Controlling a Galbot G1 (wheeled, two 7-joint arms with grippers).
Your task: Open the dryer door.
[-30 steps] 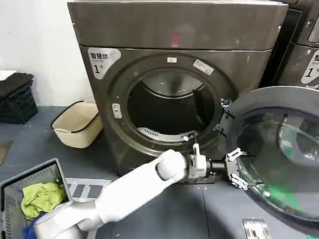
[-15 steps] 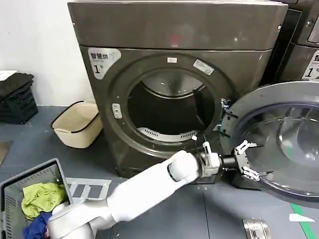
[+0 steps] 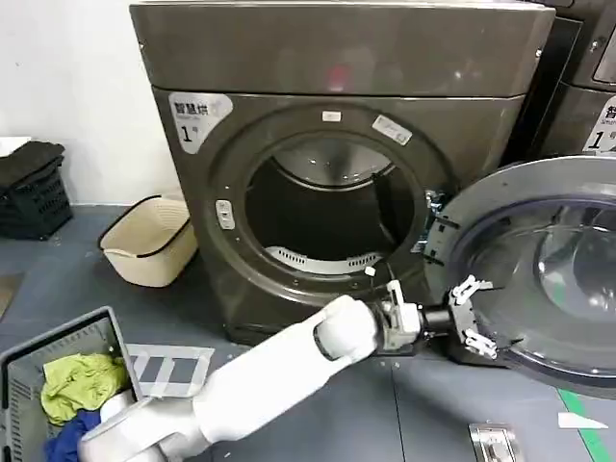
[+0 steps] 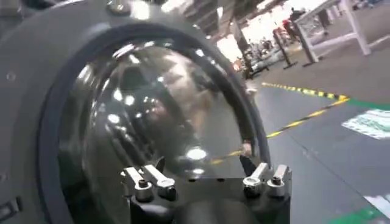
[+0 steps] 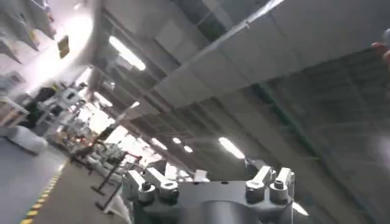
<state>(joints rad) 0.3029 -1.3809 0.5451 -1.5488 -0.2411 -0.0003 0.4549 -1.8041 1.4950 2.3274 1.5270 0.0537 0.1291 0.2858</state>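
Note:
The bronze-grey dryer (image 3: 327, 67) stands with its drum opening (image 3: 327, 217) exposed. The dryer door (image 3: 553, 269) hangs swung out to the right, its grey inner face and domed dark glass turned toward me. My left arm reaches across from the lower left. My left gripper (image 3: 472, 316) is open at the door's near lower edge, with nothing between its fingers. In the left wrist view the left gripper (image 4: 204, 165) sits just in front of the door's glass dome (image 4: 152, 115); I cannot tell whether it touches. My right gripper (image 5: 201, 170) is open and points up at the ceiling.
A beige basket (image 3: 149, 241) sits on the floor left of the dryer. A grey crate (image 3: 58, 351) holding clothes is at the lower left, and a black crate (image 3: 34, 197) is at the far left. A second machine (image 3: 582, 106) stands behind the open door.
The door has swung farther open toward the right and back. My left gripper followed it to the right, then eased back slightly in the last half second.

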